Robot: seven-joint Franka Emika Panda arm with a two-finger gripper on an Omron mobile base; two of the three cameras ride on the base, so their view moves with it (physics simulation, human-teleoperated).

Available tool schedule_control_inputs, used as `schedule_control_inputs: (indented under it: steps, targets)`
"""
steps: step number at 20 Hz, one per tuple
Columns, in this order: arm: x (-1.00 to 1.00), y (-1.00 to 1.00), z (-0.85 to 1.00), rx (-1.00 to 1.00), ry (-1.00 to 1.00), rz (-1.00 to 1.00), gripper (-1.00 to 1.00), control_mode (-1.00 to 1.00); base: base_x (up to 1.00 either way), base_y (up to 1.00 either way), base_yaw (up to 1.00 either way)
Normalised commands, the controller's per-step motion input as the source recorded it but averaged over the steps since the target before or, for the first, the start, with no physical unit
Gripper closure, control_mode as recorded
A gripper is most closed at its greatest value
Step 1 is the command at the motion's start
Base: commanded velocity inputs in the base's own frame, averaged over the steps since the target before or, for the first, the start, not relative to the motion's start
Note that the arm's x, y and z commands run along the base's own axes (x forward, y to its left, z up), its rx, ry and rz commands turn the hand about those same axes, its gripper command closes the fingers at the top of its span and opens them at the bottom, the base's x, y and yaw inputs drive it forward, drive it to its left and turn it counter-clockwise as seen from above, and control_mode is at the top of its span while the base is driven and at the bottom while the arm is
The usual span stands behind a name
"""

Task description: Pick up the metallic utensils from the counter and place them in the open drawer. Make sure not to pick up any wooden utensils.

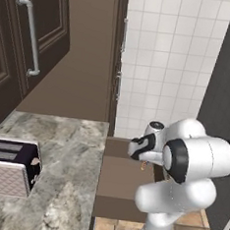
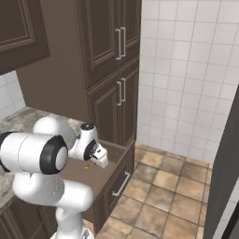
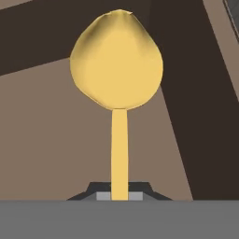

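Observation:
A shiny golden-yellow spoon (image 3: 116, 60), one of the metallic utensils, sticks out from my gripper (image 3: 119, 196), which is shut on its slim handle. The round head points away from the hand. Behind the spoon lies the brown floor of the open drawer (image 3: 46, 135). From the left base view my gripper (image 1: 143, 161) hangs over the open drawer (image 1: 120, 179), just right of the counter (image 1: 66, 182). A glint of the spoon (image 2: 87, 166) shows under my gripper (image 2: 95, 158), above the drawer (image 2: 112, 186). No other utensil is in sight.
A pale toaster with a dark top (image 1: 8, 169) stands on the counter at the left. Tall dark cabinets (image 2: 107, 70) rise behind the drawer, next to a white tiled wall (image 1: 166, 57). A terracotta tile floor (image 2: 158, 191) spreads to the right of the drawer.

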Motion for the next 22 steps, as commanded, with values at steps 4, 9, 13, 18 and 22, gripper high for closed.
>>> schedule_control_inputs:
  steps: [4, 9, 13, 18, 22]
  targets:
    - [0.52, 0.01, -0.50, 0.00, 0.09, 0.00, 1.00, -1.00, 0.00, 0.00, 0.00]
    - [0.35, 0.04, -0.56, 0.00, 0.11, 0.00, 1.00, -1.00, 0.00, 0.00, 0.00]
    - [0.28, 0.01, -0.43, 0.00, 0.07, 0.00, 1.00, -1.00, 0.00, 0.00, 0.00]
    - [0.21, 0.03, -0.31, -0.01, 0.06, 0.00, 1.00, -1.00, 0.00, 0.00, 0.00]
    - [0.18, 0.02, -0.23, -0.01, 0.04, 0.00, 1.00, -1.00, 0.00, 0.00, 0.00]
